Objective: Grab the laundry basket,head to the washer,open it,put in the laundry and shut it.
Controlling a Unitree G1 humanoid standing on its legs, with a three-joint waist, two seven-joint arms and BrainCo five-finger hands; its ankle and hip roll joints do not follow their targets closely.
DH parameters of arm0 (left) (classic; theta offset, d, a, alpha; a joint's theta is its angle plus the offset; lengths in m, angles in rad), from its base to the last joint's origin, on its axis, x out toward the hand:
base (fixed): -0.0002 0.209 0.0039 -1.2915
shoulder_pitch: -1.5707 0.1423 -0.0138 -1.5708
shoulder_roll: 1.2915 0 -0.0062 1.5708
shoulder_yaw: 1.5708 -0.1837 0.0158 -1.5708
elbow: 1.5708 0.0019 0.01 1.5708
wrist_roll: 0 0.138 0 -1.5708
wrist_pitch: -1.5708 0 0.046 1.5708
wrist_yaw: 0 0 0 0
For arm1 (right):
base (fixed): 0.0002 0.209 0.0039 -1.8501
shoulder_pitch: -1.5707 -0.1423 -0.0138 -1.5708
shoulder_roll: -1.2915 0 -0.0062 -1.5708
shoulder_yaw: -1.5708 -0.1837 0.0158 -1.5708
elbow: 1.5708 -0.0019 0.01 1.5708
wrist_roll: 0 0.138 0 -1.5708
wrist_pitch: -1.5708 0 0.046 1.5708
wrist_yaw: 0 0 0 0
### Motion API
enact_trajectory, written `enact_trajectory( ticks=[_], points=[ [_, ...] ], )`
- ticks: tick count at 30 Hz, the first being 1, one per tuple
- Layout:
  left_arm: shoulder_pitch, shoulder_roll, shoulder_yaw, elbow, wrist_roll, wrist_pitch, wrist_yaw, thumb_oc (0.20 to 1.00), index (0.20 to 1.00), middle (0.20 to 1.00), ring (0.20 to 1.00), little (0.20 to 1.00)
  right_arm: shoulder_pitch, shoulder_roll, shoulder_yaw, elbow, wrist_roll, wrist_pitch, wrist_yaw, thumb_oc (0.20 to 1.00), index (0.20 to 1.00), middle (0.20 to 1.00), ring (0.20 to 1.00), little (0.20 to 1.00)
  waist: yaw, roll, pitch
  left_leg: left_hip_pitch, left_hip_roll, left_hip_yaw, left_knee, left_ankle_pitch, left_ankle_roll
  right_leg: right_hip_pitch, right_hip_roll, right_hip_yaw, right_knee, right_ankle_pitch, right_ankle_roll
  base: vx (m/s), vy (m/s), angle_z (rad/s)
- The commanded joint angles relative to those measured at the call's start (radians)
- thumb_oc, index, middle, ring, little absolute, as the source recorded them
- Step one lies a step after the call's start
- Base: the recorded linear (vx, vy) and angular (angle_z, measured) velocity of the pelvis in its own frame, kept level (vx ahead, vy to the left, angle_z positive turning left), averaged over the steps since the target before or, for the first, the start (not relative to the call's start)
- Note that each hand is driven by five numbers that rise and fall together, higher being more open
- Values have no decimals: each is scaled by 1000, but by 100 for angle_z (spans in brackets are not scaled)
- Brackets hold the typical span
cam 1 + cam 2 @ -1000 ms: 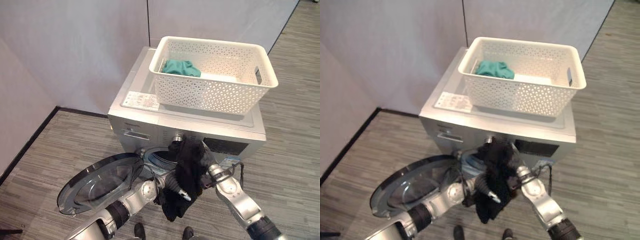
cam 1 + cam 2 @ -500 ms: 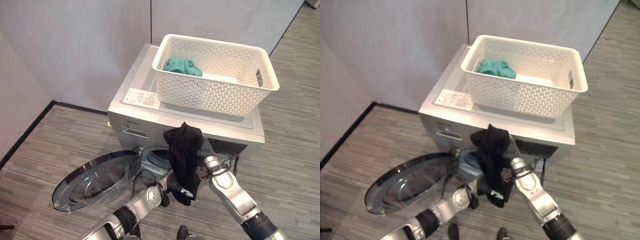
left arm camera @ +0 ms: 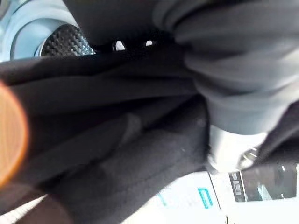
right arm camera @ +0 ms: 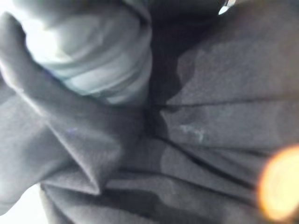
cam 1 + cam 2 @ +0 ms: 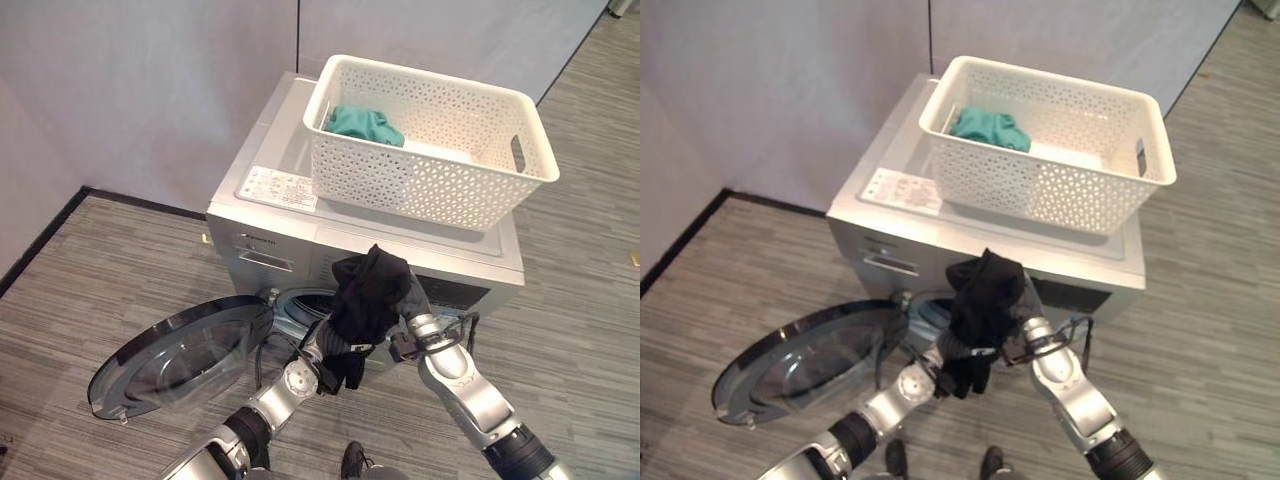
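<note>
A black garment (image 5: 366,296) was held bunched in front of the washer's (image 5: 290,215) open drum, to the right of the open round door (image 5: 180,355). Both the left hand (image 5: 318,362) and the right hand (image 5: 408,312) were buried in it, the right fingers nearly closed, though the left fingers' state could not be told. A white laundry basket (image 5: 430,150) with a teal cloth (image 5: 364,124) sat on the washer top.

We see pale grey-lilac wall panels (image 5: 150,90) filling the scene from nine to twelve o'clock, with a thin vertical seam (image 5: 297,40) running down near twelve. A dark skirting strip (image 5: 60,215) marks the foot of the wall at about nine o'clock. The floor (image 5: 580,280) is laid in grey striped planks with a wood-grain look, spreading from three round to seven o'clock. Light is even and soft across the walls and floor, without hard glare
</note>
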Motion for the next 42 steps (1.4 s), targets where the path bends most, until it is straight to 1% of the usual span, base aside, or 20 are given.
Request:
enact_trajectory(
  ticks=[1,3,4,5,6,7,9,14,15,20,23,27,28,29,32,33,35,37,38,42],
  points=[
    [-118,-87,-1,118,-20,-38,56,200,200,200,200,200,-39,-11,-9,-63,40,-90,-5,200,200,200,200,200,-5,-10,2,-3,73,74,3,-26,-50,58,22,29,52,-144,3,-46,-59,-6],
    [-123,-76,5,142,23,-37,84,200,200,200,200,200,-36,-15,3,-63,55,-98,0,200,200,200,200,200,-7,-14,11,-7,82,82,3,-21,-54,44,29,37,58,-144,3,-42,-64,-8],
    [-119,-69,12,146,27,-39,89,200,200,200,200,200,-32,-17,6,-63,65,-101,7,300,300,300,300,300,-6,-16,14,-8,84,84,3,-19,-55,39,31,40,60,-144,2,-23,-51,-13],
    [-111,-61,21,140,28,-43,91,200,200,200,200,200,-28,-22,6,-61,67,-103,14,470,470,470,470,470,-5,-18,16,-9,87,86,3,-16,-56,37,33,41,60,-144,2,-17,-34,-14],
    [-110,-61,21,140,28,-43,91,200,200,200,200,200,-28,-22,6,-61,67,-104,15,564,564,564,564,564,-5,-18,15,-10,87,87,3,-16,-56,37,33,41,61,-144,2,-16,-55,-9],
    [-95,-46,34,129,30,-54,97,200,200,200,200,200,-11,-34,8,-61,63,-106,28,834,834,834,834,834,-1,-20,19,-12,91,86,3,-12,-58,35,36,40,60,-144,0,-7,-40,-5],
    [-77,-32,49,114,36,-65,102,200,200,200,200,200,9,-49,5,-63,56,-109,45,1000,1000,1000,1000,1000,1,-23,22,-13,93,86,3,-9,-60,36,38,37,58,-145,0,-5,-34,-2],
    [-59,-9,59,125,107,-82,135,200,200,200,200,200,72,-69,-6,-49,31,-121,73,1000,1000,1000,1000,1000,0,-23,21,-13,94,81,3,-6,-65,47,43,32,50,-146,-3,0,-16,-1],
    [-46,4,71,126,133,-92,149,200,200,200,200,200,100,-78,-9,-35,-35,-113,69,1000,1000,1000,1000,1000,-3,-21,21,-12,94,79,3,-7,-66,52,44,32,46,-147,-3,0,0,0],
    [-4,22,118,162,130,-101,171,200,200,200,200,200,222,-61,-22,21,-55,-110,86,1000,1000,1000,1000,1000,-12,-15,21,-13,92,80,3,-6,-68,53,44,33,41,-149,-2,1,0,1],
    [12,36,157,223,122,-113,168,200,200,200,200,200,361,-76,-35,60,-30,-115,155,1000,1000,1000,1000,1000,-31,-14,33,-18,91,85,3,-6,-72,44,42,33,46,-148,1,0,0,0],
    [33,60,144,229,162,-122,152,200,200,200,200,200,455,-78,-76,165,-45,-108,183,1000,1000,1000,1000,1000,-46,-6,39,-22,89,89,3,-8,-73,32,36,33,55,-145,7,-2,23,-2],
    [55,71,144,216,156,-133,135,200,200,200,200,200,493,-69,-97,270,-107,-97,179,1000,1000,1000,1000,1000,-51,1,44,-24,86,89,3,-9,-74,30,31,29,58,-145,9,5,19,-5],
    [55,71,143,215,156,-133,134,200,200,200,200,200,493,-68,-97,273,-109,-99,179,1000,1000,1000,1000,1000,-51,0,43,-25,86,89,3,-9,-74,30,31,29,58,-146,9,7,28,-5],
    [82,71,130,199,137,-145,102,200,200,200,200,200,454,3,-115,610,-184,-73,136,1000,1000,1000,1000,1000,-46,11,51,-40,76,74,3,-6,-69,22,23,17,67,-150,8,0,0,0],
    [81,72,130,200,137,-145,101,200,200,200,200,200,451,5,-115,616,-185,-76,135,1000,1000,1000,1000,1000,-46,10,51,-40,76,73,3,-6,-69,22,23,17,68,-151,8,-6,14,4],
    [80,64,111,192,131,-150,79,200,200,200,200,200,386,55,-134,845,-216,-63,90,1000,1000,1000,1000,1000,-39,19,58,-59,67,63,3,-5,-64,9,17,8,74,-151,8,-9,18,9],
    [79,64,107,183,127,-150,72,200,200,200,200,200,366,70,-135,887,-235,-56,75,1000,1000,1000,1000,1000,-37,22,62,-67,64,60,3,-4,-62,2,15,2,77,-153,8,-9,18,7],
    [71,56,106,180,113,-151,71,200,200,200,200,200,338,100,-143,995,-250,-47,49,1000,1000,1000,1000,1000,-34,28,64,-82,60,54,3,-4,-58,-5,14,-3,76,-152,8,-5,17,10],
    [26,33,98,199,61,-156,86,200,200,200,200,200,250,144,-140,1173,-238,-32,7,1000,1000,1000,1000,1000,-32,35,88,-130,55,48,3,5,-52,-53,10,-8,86,-148,7,-45,16,10]
  ],
)
